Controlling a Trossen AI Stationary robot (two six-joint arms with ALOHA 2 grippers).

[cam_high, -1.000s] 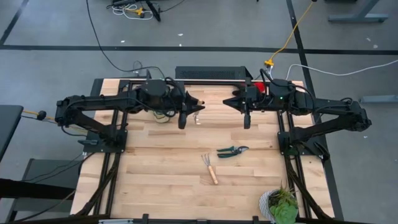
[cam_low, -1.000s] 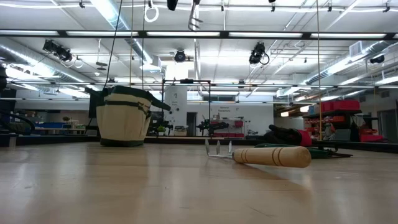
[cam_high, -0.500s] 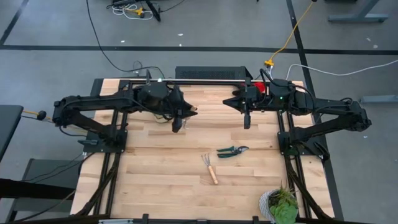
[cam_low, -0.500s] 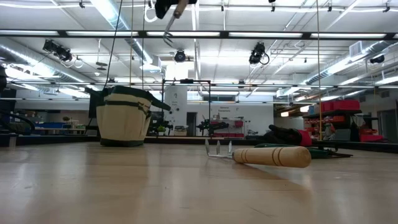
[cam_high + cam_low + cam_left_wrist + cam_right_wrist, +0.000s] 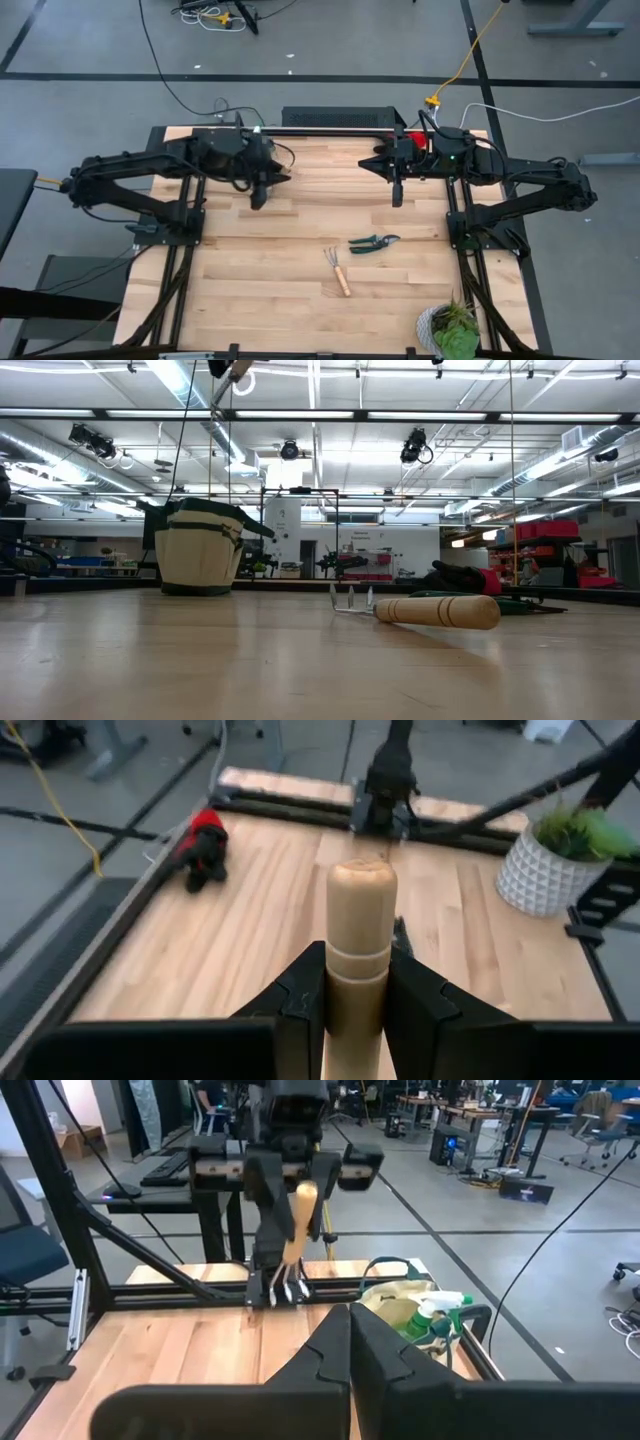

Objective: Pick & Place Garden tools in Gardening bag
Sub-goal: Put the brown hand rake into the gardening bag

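My left gripper [image 5: 258,190] hangs high over the table's far left part, shut on a wooden-handled rake [image 5: 361,905]; its tines [image 5: 287,1289] point down. The beige gardening bag [image 5: 200,548] stands upright at the far left, with a green-and-white piece [image 5: 436,1308] inside. A second rake [image 5: 338,272] and the pruning shears [image 5: 373,242] lie flat mid-table. Red-and-black gloves [image 5: 203,845] lie at the far right. My right gripper [image 5: 397,195] waits shut, high over the far right. My left gripper pinches the rake's wooden handle [image 5: 358,965] between its two fingers, which lie along it. The rounded free end [image 5: 362,872] sticks out past the fingertips toward the right arm. The rake is lifted well clear of the table, tilted, tines lowest.
A potted plant in a white pot [image 5: 452,330] stands at the near right corner. Black frame rails [image 5: 300,130] run along the far edge and both sides. Bare wood [image 5: 260,290] lies near the front left.
My left gripper has carried the rake toward the table's left edge, toward the spot above the bag, and tipped downward so it points more steeply down. The rake has stayed in its hold and clear of the table.
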